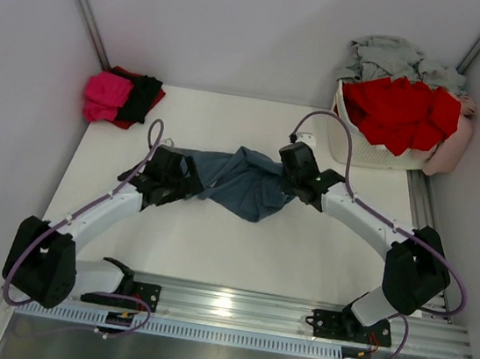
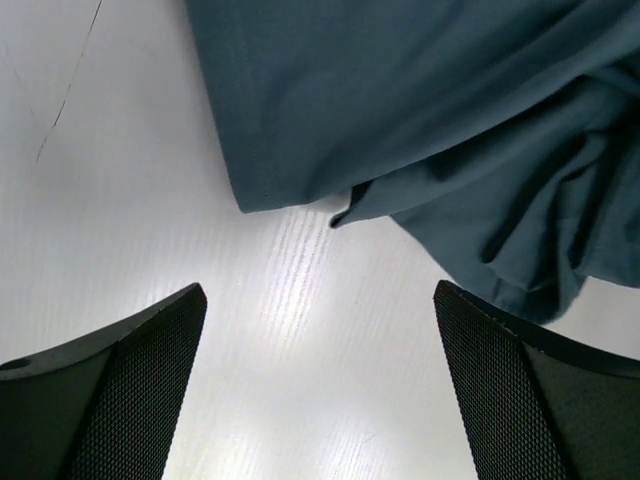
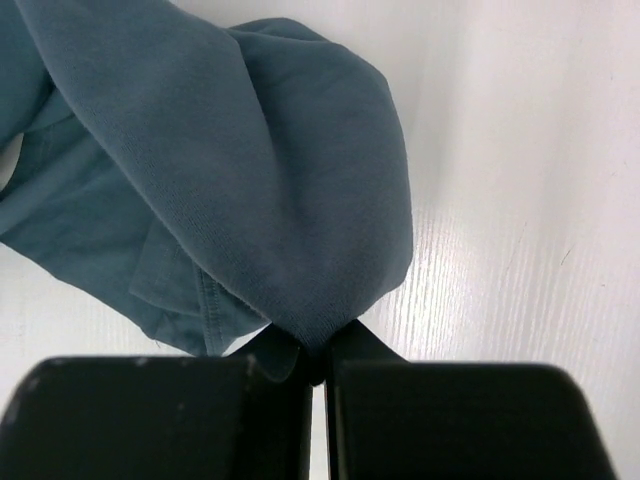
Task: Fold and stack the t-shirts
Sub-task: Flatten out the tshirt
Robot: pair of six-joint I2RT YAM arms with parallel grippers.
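Right gripper (image 3: 318,347) tight on blue-grey t-shirt (image 1: 244,184), left gripper (image 2: 320,292) agape; red shirts (image 1: 400,108) in basket (image 1: 360,151).

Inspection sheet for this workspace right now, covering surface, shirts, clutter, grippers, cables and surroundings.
Surface: white matt table, no spills seen.
Job's things: slate blue-grey cloth t-shirt crumpled mid-table between the arms; pile of magenta-pink, black and red shirts in the far left corner; loose red shirts and pale grey cloth heaped in the basket.
Clutter: white lattice plastic basket at the far right, overfull.
Grippers: left gripper open, holding nothing, beside the t-shirt's edge; right gripper shut on a fold of the t-shirt.
Cables: purple cables loop off both arms, no snag seen.
Surroundings: white walls; aluminium rail at the near edge.
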